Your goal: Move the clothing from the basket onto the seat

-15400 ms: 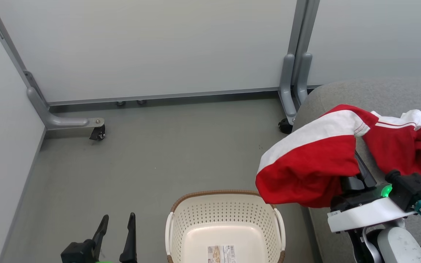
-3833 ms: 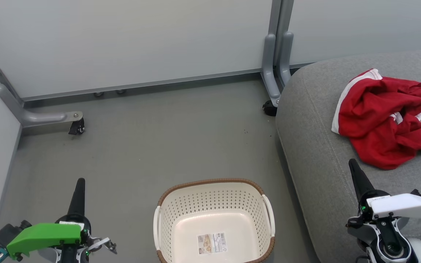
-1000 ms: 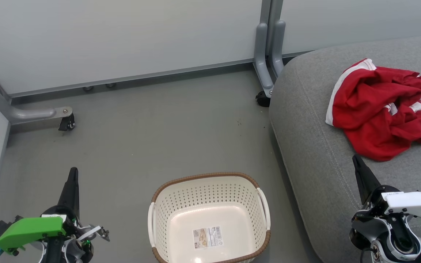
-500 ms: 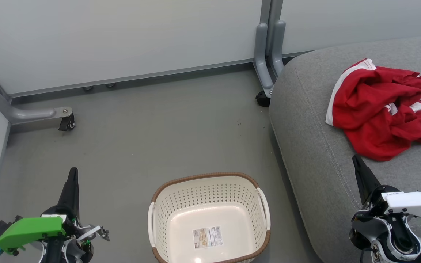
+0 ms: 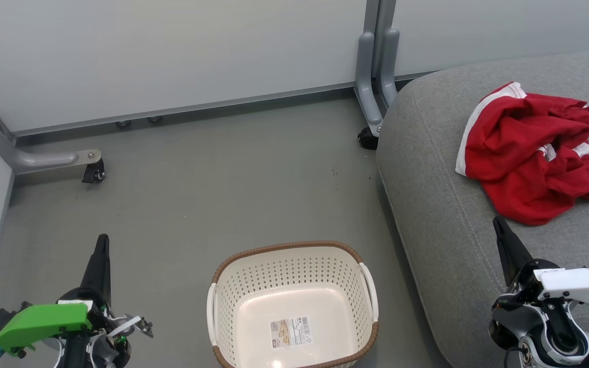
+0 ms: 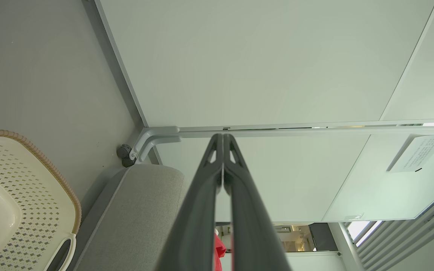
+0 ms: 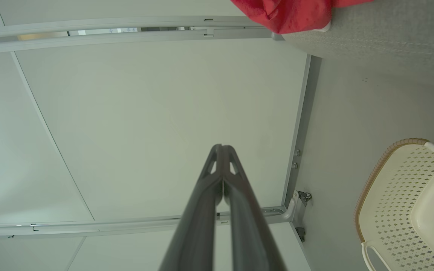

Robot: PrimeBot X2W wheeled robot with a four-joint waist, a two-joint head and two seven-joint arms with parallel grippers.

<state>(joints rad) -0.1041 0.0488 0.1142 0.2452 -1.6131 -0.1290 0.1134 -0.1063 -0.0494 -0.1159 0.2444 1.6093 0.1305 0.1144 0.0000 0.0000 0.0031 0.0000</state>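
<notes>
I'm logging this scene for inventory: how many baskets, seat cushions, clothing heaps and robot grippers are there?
cream-white perforated plastic basket: 1
light-grey fabric seat cushion: 1
heap of red-and-white fabric clothing: 1
dark-fingered grippers, left gripper and right gripper: 2
Total: 5

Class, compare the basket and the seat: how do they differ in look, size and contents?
The basket is cream perforated plastic with a brown woven rim; the seat is light-grey stitched fabric. The basket is far smaller than the seat. The basket holds just a paper label; the seat carries the crumpled red clothing. Both have rounded corners.
</notes>
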